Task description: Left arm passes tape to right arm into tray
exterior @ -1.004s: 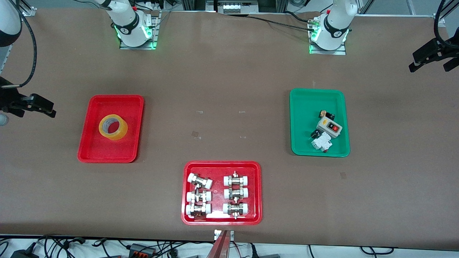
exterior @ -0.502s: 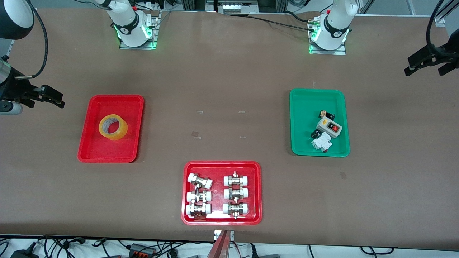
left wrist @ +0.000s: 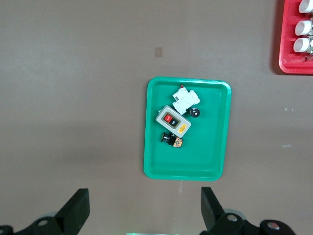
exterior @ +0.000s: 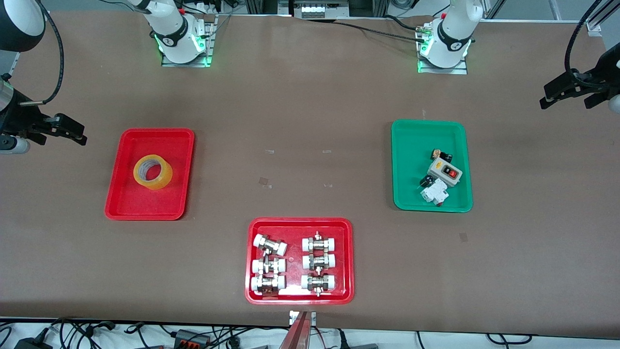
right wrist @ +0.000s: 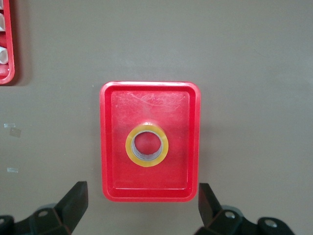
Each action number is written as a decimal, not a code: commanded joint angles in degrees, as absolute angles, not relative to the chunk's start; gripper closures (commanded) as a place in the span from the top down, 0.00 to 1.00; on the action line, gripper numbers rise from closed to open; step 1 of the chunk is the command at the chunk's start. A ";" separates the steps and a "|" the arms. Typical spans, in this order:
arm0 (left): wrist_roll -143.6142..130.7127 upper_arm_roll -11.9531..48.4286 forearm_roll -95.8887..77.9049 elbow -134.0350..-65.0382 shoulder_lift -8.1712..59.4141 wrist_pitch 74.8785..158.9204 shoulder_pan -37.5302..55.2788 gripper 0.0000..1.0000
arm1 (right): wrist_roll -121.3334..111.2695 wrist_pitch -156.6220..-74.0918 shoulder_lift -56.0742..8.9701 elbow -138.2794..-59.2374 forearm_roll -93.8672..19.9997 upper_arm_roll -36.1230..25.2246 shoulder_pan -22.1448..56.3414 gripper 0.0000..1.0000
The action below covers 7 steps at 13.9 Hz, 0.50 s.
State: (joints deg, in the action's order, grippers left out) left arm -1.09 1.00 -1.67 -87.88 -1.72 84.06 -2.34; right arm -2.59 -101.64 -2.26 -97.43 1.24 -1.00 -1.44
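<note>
The yellow tape (exterior: 153, 172) lies flat inside the narrow red tray (exterior: 127, 203) at the right arm's end of the table. The right wrist view looks straight down on the tape (right wrist: 146, 145) in that tray (right wrist: 112, 122). My right gripper (exterior: 77, 133) hangs open and holds nothing, up over bare table beside the tray; in its own view the right gripper (right wrist: 142, 198) is just off the tray's short edge. My left gripper (exterior: 564, 99) is open and holds nothing too, high over the table's left arm end; the left gripper (left wrist: 144, 205) frames bare table.
A green tray (exterior: 404, 165) holds a grey switch box and small electrical parts; the left wrist view shows the green tray (left wrist: 156, 147) too. A wider red tray (exterior: 299, 223) of white-capped metal fittings sits nearest the front camera, midway along the table.
The right gripper shifted a little toward the robots' side and the narrow red tray, then held still. The left gripper drifted slightly toward the green tray. The tape has not moved.
</note>
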 commanded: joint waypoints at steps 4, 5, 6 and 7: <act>3.95 1.14 -1.76 -88.42 -2.46 84.64 -2.90 1.00 | -2.55 -101.16 -0.62 -98.09 0.97 -0.44 -3.16 1.00; 3.96 1.06 -1.76 -88.42 -2.46 84.64 -2.90 1.00 | -2.55 -101.08 -0.53 -98.09 1.05 -0.35 -3.16 1.00; 3.96 0.97 -1.58 -88.42 -2.46 84.64 -2.90 1.00 | -2.55 -101.07 -0.53 -98.09 0.97 -0.18 -3.43 1.00; 4.04 0.97 -1.50 -88.42 -2.55 84.73 -2.99 1.00 | -2.55 -101.07 -0.53 -98.09 0.97 -0.09 -4.04 1.00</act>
State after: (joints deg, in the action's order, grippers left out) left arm 2.16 0.94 -1.65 -87.89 -1.72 84.12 -2.54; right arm -2.59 -101.64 -1.76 -97.43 1.24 -0.98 -2.59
